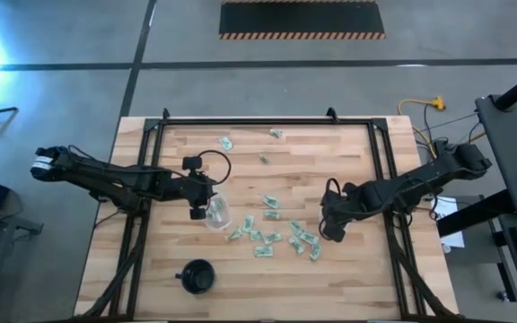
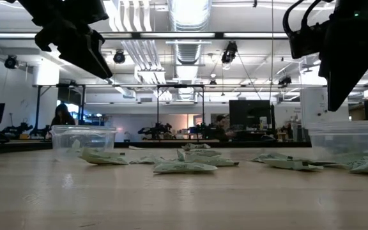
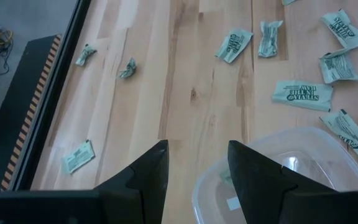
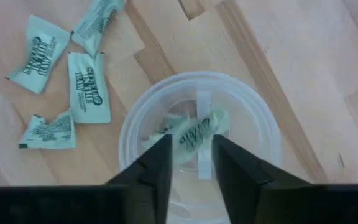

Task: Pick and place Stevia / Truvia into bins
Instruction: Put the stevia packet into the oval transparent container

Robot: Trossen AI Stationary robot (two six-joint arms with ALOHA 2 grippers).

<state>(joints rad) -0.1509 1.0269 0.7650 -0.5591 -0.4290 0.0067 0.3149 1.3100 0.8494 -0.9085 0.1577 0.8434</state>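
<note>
Packets cluster mid-table; a few lie near the far edge.

A black cup stands on the wooden table; 1 striped mat lies on the floor beyond.

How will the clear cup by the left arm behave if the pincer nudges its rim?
The clear cup looks thin-walled and almost empty, so probably very light: likely to slide or tip rather than resist. Its wall may flex under the left pincer. The smooth wooden table probably offers little grip.
</note>
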